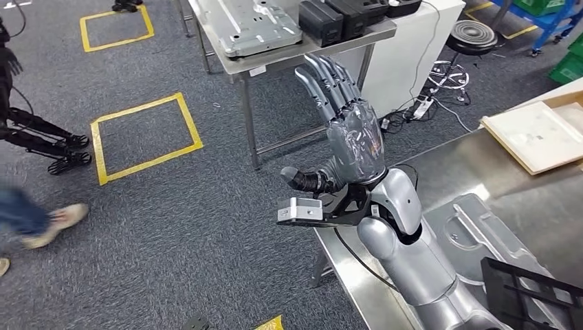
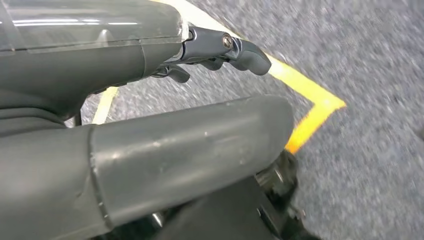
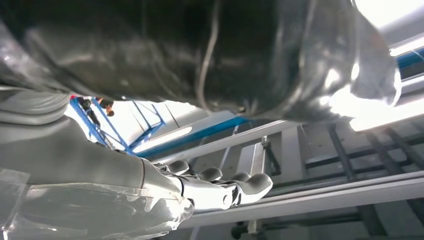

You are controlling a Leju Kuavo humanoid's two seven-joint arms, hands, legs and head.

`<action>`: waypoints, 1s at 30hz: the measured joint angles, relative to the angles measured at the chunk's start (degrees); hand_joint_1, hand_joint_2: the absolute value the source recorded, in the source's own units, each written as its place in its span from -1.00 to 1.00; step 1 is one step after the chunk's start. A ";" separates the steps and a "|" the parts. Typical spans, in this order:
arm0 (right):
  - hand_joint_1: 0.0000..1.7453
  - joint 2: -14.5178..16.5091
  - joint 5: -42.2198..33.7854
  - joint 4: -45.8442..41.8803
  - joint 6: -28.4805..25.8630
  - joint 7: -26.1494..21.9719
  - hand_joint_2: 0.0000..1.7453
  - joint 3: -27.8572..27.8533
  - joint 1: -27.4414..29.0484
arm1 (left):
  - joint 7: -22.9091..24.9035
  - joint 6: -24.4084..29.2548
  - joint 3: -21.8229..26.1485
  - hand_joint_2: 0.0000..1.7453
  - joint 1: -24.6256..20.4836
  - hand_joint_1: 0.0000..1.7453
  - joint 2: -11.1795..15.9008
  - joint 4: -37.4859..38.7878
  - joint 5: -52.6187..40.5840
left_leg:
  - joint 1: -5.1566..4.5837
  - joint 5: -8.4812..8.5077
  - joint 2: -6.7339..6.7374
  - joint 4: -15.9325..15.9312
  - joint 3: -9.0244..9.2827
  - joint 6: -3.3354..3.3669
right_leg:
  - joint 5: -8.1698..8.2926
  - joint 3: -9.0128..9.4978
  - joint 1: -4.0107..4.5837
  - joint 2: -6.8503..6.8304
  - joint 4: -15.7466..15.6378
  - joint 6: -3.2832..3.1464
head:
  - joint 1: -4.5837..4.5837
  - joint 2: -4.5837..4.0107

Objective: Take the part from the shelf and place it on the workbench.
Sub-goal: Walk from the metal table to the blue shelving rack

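One grey part (image 1: 474,227) flat on the workbench (image 1: 440,172) — right hand (image 1: 347,130) empty, outstretched

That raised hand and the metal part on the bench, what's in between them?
In the head view, the robot's own silver forearm and bare bench lie between the right hand and the part.

I count two stamped metal parts: one (image 1: 258,24) on the far table (image 1: 275,62), one (image 1: 481,234) on the near workbench (image 1: 447,165). I count two yellow floor squares (image 1: 144,137) (image 1: 115,27), one flat tray (image 1: 540,134), one stool (image 1: 471,34) and two dark boxes (image 1: 323,20) (image 1: 359,15).
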 joint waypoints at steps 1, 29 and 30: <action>-1.00 -0.01 -0.01 -0.01 -0.05 -0.13 -1.00 0.05 -0.05 | -0.09 0.03 0.01 -1.00 -0.12 -1.00 0.01 0.00 -0.04 | 0.15 0.18 -0.50 -0.24 0.10 0.35 | -1.22 -0.70 -0.18 1.25 1.72 0.25 | 0.01 0.00; -1.00 0.70 -2.19 -0.08 -3.18 -3.14 -1.00 0.61 3.40 | -2.27 3.10 -0.02 -1.00 1.30 -1.00 3.62 -0.39 -0.52 | -0.56 -0.14 1.28 -0.07 0.02 -0.43 | 0.18 0.89 0.33 -0.80 -1.08 -0.70 | -0.24 0.00; -1.00 0.80 -2.25 -0.11 -3.20 -3.18 -1.00 0.60 3.41 | -2.34 3.09 -0.01 -1.00 1.47 -1.00 3.65 -0.39 -0.52 | -0.45 -0.01 0.73 -0.31 0.14 -0.12 | -0.19 0.96 0.22 -0.35 -0.84 -0.42 | -0.23 0.00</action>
